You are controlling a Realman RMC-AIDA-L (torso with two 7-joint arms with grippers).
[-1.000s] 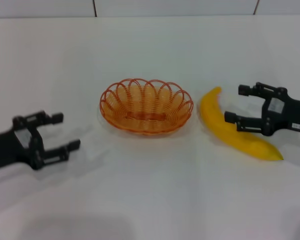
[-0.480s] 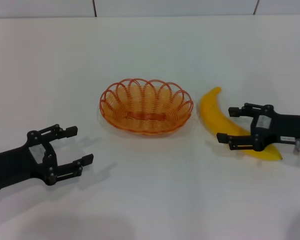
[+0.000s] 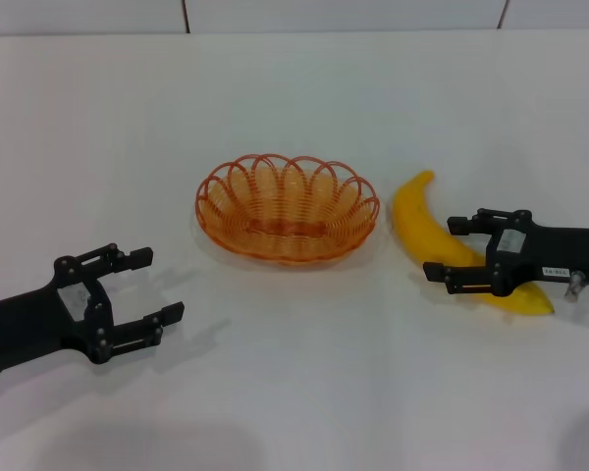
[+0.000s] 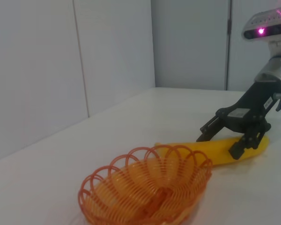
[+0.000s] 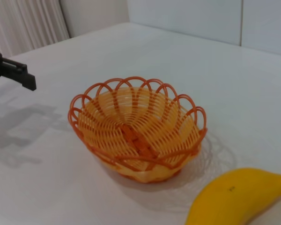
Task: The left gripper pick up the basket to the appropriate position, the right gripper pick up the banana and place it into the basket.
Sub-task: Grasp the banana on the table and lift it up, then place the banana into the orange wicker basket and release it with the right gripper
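On the white tabletop [image 3: 294,392], orange wire basket [image 3: 288,207] at centre, upright, nothing inside; just beside it on the right, yellow banana [image 3: 442,245] lying flat, apart from the rim; right claw [image 3: 450,249] low over the banana's middle, fingers spread to either side of it, not pinching; left claw [image 3: 155,286] well apart from the basket on the left, fingers spread, holding nothing, pointing toward it.

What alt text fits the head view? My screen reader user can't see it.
An open right tool straddles a yellow banana on a white table, right of an empty orange wire basket. The left tool, also open, hovers apart from the basket at lower left.
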